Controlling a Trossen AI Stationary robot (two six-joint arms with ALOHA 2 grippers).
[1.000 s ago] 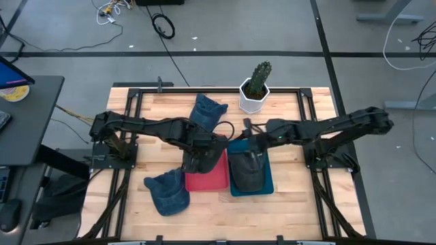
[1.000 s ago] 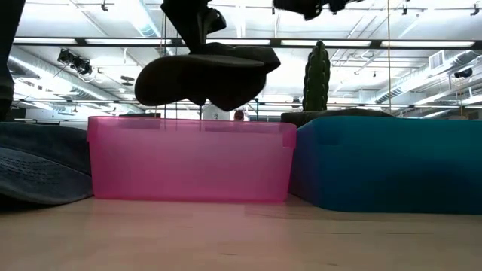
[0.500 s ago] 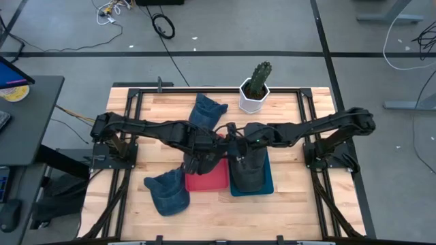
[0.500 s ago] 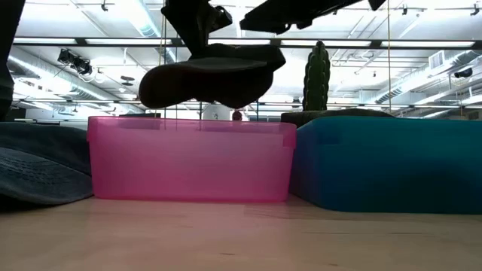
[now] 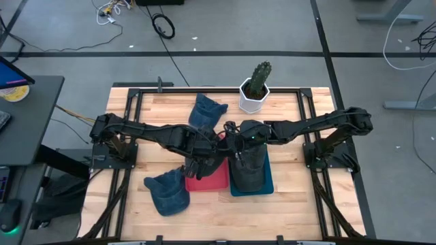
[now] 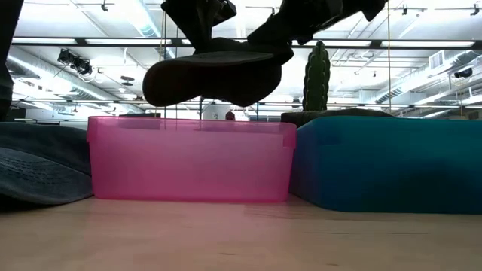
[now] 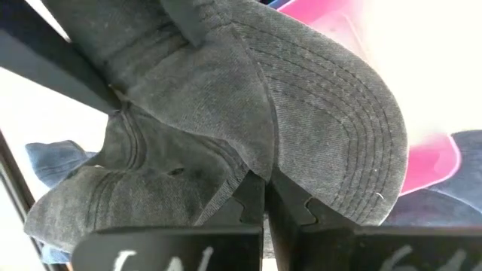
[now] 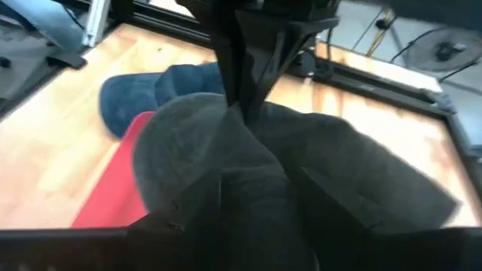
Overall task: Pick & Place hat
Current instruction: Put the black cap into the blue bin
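A dark grey cap (image 6: 215,75) hangs above the pink bin (image 6: 188,158), which shows red in the high view (image 5: 211,180). My left gripper (image 5: 203,155) is shut on the cap from above. My right gripper (image 5: 235,139) has reached in from the table's right. It is open, with its fingers at the cap's right side (image 6: 280,51). The cap fills the right wrist view (image 8: 218,143), with the left gripper's fingers (image 8: 245,68) behind it. Another dark hat (image 5: 248,170) lies in the blue bin (image 5: 267,185). My left gripper pinches a fold of the cap (image 7: 252,169) where the brim meets the crown, between its two shut fingers (image 7: 290,211). The fingers come from above. The cap hangs below them, lifted clear of the pink bin, roughly level. Whether my right gripper touches the cap, I cannot tell.
A denim hat (image 5: 167,192) lies near the table's front left, beside the pink bin. Another denim hat (image 5: 206,110) lies toward the far edge. A potted cactus (image 5: 255,85) stands at the far edge. The blue bin (image 6: 384,162) stands right of the pink one.
My right gripper has gone toward the table's left and down, over the blue bin, until it reached the right side of the held cap. My left gripper has kept the cap above the pink bin.
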